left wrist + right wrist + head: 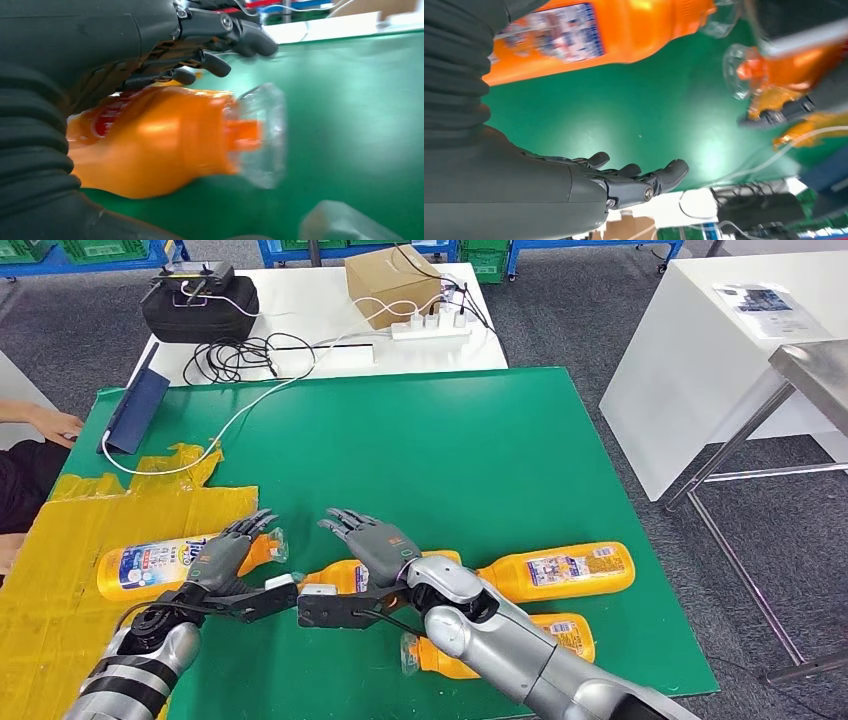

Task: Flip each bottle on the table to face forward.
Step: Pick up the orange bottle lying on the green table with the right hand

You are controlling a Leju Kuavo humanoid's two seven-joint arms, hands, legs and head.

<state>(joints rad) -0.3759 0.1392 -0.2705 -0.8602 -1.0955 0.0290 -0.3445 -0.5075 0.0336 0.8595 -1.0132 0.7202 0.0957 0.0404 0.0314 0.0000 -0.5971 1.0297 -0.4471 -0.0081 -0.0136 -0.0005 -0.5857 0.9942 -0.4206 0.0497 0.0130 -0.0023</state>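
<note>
Your left hand (222, 558) lies on the leftmost bottle (160, 568) at 9 o'clock, fingers (220, 64) spread, no grip. Right hand (378, 545), fingers apart, hovers over the middle bottle (340, 573). Risk: bottle rolls off the worktop (480, 450).

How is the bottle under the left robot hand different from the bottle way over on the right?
The left bottle has the left robot hand resting on it; the far-right bottle lies apart from both hands. The left bottle sits at the edge of the yellow sheet; the far-right bottle lies on bare green mat. Both are orange, labelled and lying on their sides.
</note>
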